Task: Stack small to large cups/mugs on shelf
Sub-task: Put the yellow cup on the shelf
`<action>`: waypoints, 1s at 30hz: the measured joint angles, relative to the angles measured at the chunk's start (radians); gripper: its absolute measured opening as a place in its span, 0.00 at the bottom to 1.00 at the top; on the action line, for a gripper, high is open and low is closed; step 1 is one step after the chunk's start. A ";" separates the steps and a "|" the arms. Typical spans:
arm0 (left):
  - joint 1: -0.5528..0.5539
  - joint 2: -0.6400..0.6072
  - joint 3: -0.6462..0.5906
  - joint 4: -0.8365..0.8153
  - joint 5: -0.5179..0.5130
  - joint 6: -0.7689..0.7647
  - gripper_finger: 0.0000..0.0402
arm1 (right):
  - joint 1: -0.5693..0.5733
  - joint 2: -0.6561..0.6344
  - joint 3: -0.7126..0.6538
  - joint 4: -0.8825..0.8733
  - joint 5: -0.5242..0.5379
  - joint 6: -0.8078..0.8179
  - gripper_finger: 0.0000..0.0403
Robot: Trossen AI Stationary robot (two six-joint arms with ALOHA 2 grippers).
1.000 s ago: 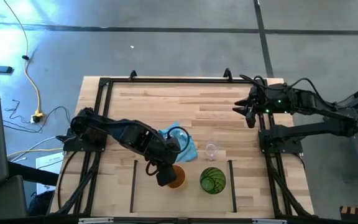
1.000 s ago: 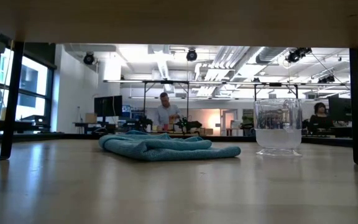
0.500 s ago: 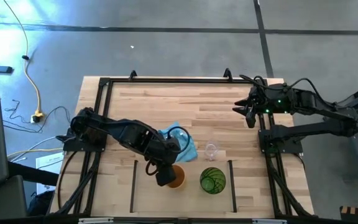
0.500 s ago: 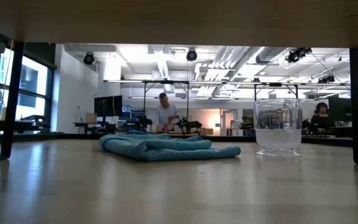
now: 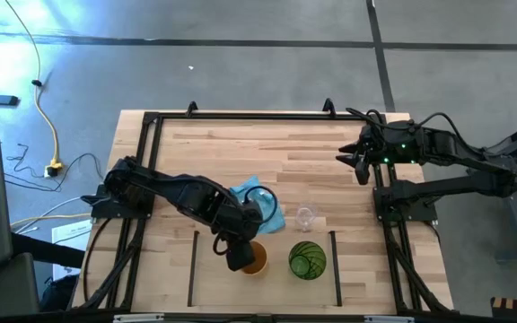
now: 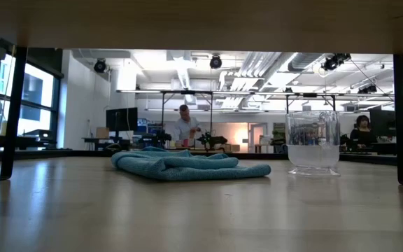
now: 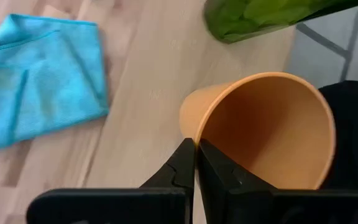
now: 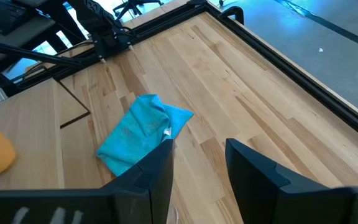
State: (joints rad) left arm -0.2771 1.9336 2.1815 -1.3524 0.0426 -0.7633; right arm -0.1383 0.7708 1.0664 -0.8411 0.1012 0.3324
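In the high view the orange cup [image 5: 257,258] sits inside the line-marked shelf area [image 5: 276,289], with the green tumbler [image 5: 307,260] to its right. The small clear glass [image 5: 305,215] stands on its base just beyond the shelf's far line, next to the blue cloth [image 5: 263,208]. My left gripper [image 5: 240,256] is shut on the orange cup [image 7: 266,130]. My right gripper [image 5: 357,163] hovers open near the table's far right edge, away from all the cups. The low view shows only the glass [image 6: 313,142] and the cloth [image 6: 187,166]. My left gripper [image 7: 196,152] pinches the orange cup's rim [image 7: 201,134], one finger inside the cup and one outside against its wall. The fingers come from the table's left, slanting down. Whether the cup's base rests on the table, I cannot tell.
A black metal frame [image 5: 151,121] runs around the tabletop. The wood between the cloth and the far edge [image 5: 267,148] is bare. The green tumbler [image 7: 260,15] stands close beside the held cup. People sit at desks in the room behind [image 6: 185,126].
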 joint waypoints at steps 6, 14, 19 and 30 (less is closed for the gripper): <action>0.000 0.014 0.000 -0.007 -0.001 0.003 0.00 | 0.000 0.001 0.000 -0.011 -0.005 0.000 0.34; 0.000 0.018 0.039 -0.036 -0.031 0.003 0.00 | 0.000 0.000 0.000 -0.017 -0.005 0.000 0.34; 0.001 0.017 0.115 -0.089 -0.065 -0.008 0.00 | 0.000 0.000 -0.001 -0.017 -0.005 0.000 0.34; 0.000 0.079 0.175 -0.164 -0.016 -0.022 0.00 | 0.000 0.000 -0.002 -0.016 -0.005 0.000 0.34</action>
State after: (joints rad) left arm -0.2768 2.0130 2.3561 -1.5168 0.0266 -0.7853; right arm -0.1384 0.7712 1.0649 -0.8574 0.0963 0.3321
